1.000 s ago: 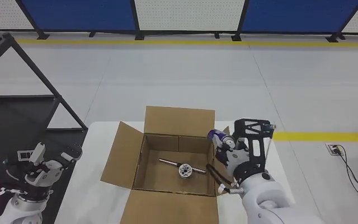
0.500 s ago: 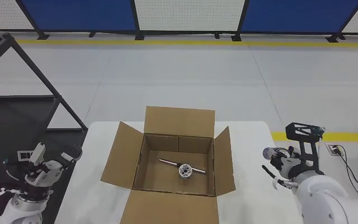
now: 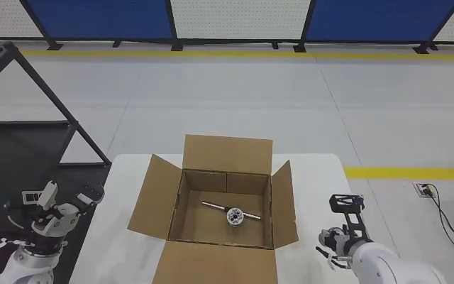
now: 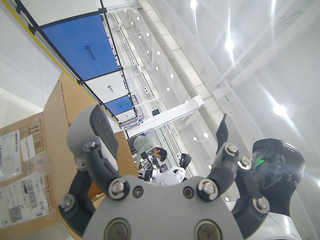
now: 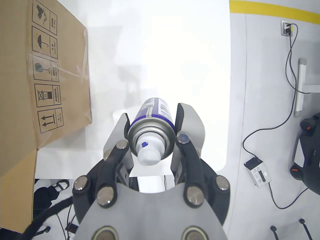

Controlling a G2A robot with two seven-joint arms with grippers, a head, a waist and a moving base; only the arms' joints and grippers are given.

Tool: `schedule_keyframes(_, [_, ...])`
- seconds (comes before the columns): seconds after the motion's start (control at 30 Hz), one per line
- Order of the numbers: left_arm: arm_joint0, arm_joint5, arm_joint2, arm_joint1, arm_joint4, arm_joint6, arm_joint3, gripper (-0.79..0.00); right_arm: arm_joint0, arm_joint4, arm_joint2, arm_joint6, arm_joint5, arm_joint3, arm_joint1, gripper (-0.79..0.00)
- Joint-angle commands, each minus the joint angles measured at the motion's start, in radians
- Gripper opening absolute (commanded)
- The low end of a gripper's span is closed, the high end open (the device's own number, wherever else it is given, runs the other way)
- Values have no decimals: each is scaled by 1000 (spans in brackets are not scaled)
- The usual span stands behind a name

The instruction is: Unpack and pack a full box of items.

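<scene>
where the spray can [image 5: 153, 122] was at this moment, it was clamped between the two fingers of the right gripper [image 5: 152, 113], white cap end toward the wrist camera, base pointing away. can body silver with a purple band; the fingers pressed on both sides near its shoulder. it was over the white table [image 3: 319, 192], to the right of the cardboard box [image 3: 227, 153] and apart from it, near the table's right edge. contact with the tabletop could not be judged. the box was open, all four flaps folded outward, right flap nearest the can. one item lay on the box floor: a long metal bar [image 3: 232, 215] with a round centre piece, set at a slant, roughly mid-floor. the left gripper [image 4: 162, 124] was spread wide, nothing between its pads, pointed up toward the ceiling lights. top view placed it off the table's left edge, beside a black rack [image 3: 42, 142]. left wrist view caught the box's outer wall with paper labels beside that gripper. beyond the table on the right: grey floor, a yellow floor line [image 3: 397, 172], a socket [image 5: 285, 28] with a black cable plugged in. blue and white panels [image 3: 99, 18] closed off the far side.
</scene>
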Motion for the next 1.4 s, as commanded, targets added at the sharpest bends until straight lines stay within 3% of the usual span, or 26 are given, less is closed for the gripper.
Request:
schedule_keyframes(0.0, [0, 0, 0, 0, 0, 0, 0, 0, 29, -20, -20, 0, 35, 52, -2, -785])
schedule_keyframes(0.23, [0, 0, 0, 0, 0, 0, 0, 0, 122, -74, -84, -19, 142, 214, -13, -785])
schedule_keyframes(0.53, [0, 0, 0, 0, 0, 0, 0, 0, 137, -89, -54, -118, 241, 321, -23, -785])
schedule_keyframes(1.17, [0, 0, 0, 0, 0, 0, 0, 0, 137, -17, -17, -187, 269, 440, -29, -776])
schedule_keyframes(1.3, [0, 0, 0, 0, 0, 0, 0, 0, 137, -8, -14, -196, 268, 454, -30, -662])
schedule_keyframes(1.37, [0, 0, 0, 0, 0, 0, 0, 0, 138, -4, -11, -196, 270, 459, -30, -560])
